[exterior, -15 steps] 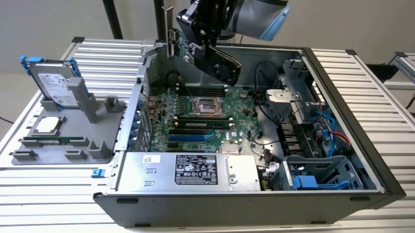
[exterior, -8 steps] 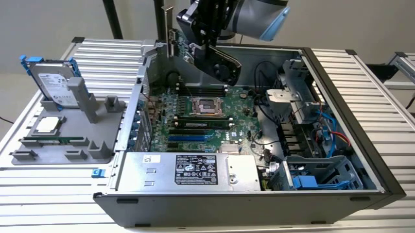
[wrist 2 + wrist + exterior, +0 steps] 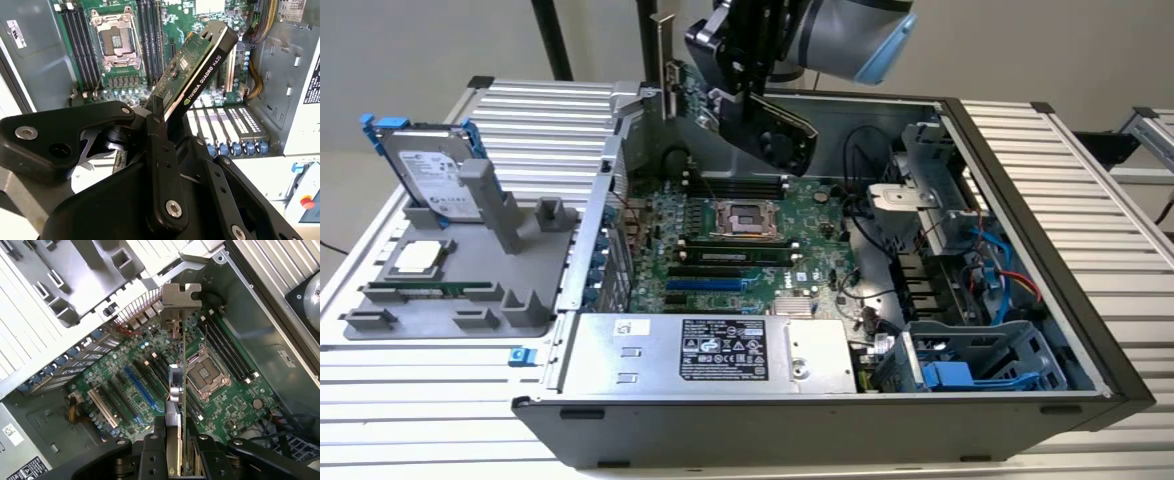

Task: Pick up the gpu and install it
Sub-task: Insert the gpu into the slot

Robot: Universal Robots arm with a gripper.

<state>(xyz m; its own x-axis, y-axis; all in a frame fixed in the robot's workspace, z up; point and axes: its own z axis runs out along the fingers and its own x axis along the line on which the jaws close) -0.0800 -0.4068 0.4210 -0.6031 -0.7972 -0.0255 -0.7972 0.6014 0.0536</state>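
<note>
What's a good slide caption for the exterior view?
The gripper holds the gpu tilted in mid-air above the motherboard of the open case, not yet seated in a slot.

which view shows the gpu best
The second wrist view: the gpu shows green board and black shroud together. The first wrist view has it edge-on with its silver bracket; the exterior view shows it from afar, above the open case.

Grey rounded wrist joint (image 3: pixel 834 30), light-blue plastic cap (image 3: pixel 887 50), above black matte gripper (image 3: pixel 159 111); black link bars (image 3: pixel 160 170), silver pivot screws (image 3: pixel 173 208).
</note>
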